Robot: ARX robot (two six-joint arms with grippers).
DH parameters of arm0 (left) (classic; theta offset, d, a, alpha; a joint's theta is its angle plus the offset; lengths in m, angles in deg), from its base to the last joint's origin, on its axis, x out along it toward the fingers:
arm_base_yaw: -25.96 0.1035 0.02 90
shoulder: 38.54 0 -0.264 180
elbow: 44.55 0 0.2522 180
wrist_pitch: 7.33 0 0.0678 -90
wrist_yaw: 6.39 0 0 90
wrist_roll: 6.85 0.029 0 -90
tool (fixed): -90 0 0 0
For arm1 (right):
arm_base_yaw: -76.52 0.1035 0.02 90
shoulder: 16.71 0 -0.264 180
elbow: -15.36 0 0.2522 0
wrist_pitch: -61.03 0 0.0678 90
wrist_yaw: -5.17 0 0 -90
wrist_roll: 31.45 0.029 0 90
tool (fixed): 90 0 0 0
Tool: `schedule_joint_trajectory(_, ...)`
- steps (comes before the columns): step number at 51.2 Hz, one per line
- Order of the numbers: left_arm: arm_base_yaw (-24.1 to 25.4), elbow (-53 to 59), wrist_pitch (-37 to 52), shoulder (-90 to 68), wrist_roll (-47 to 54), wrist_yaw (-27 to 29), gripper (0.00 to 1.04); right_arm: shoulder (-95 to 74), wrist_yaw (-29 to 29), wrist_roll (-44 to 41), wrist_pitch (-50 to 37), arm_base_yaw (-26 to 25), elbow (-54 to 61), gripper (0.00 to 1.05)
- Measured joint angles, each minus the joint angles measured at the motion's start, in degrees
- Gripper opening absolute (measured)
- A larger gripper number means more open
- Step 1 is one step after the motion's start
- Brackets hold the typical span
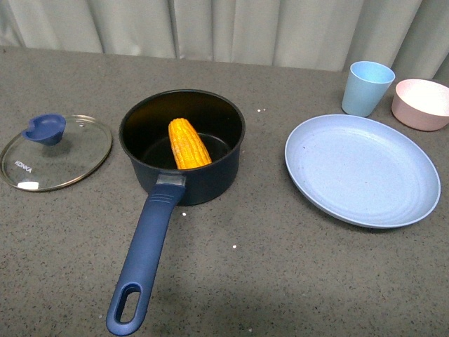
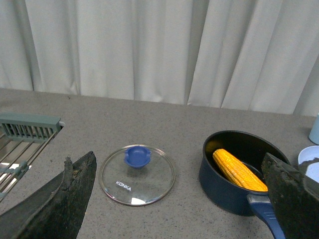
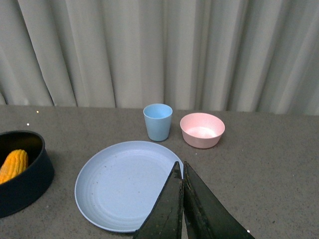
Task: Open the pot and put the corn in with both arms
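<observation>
The navy pot [image 1: 203,184] stands uncovered in the middle of the table, its long blue handle [image 1: 144,263] pointing toward me. The yellow corn [image 1: 188,143] lies inside it, leaning on the near wall. The glass lid [image 1: 56,152] with a blue knob rests flat on the table left of the pot. Neither arm shows in the front view. In the left wrist view my left gripper [image 2: 182,186] hangs open above the table, with the lid [image 2: 137,174], pot [image 2: 224,186] and corn [image 2: 238,170] beyond it. My right gripper [image 3: 180,167] is shut on nothing, short of the blue plate.
A large pale blue plate [image 1: 361,168] lies right of the pot. Behind it stand a light blue cup [image 1: 367,88] and a pink bowl [image 1: 421,104]. A grey dish rack [image 2: 22,137] sits at the far left. Curtains close off the back.
</observation>
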Motion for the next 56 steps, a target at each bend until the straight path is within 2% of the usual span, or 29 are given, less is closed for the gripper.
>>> schedule_joint_trajectory(14,0.0,0.0,0.0,0.0,0.0,0.0,0.98,3.0,0.0,0.0,1.3,0.0,0.0,0.01)
schedule_joint_trajectory(25,0.0,0.0,0.0,0.0,0.0,0.0,0.98,3.0,0.0,-0.1,1.3,0.0,0.0,0.52)
schedule_joint_trajectory(40,0.0,0.0,0.0,0.0,0.0,0.0,0.98,3.0,0.0,0.0,1.3,0.0,0.0,0.98)
schedule_joint_trajectory(43,0.0,0.0,0.0,0.0,0.0,0.0,0.98,3.0,0.0,0.0,1.3,0.0,0.0,0.95)
schedule_joint_trajectory(56,0.0,0.0,0.0,0.0,0.0,0.0,0.98,3.0,0.0,0.0,1.3,0.0,0.0,0.96)
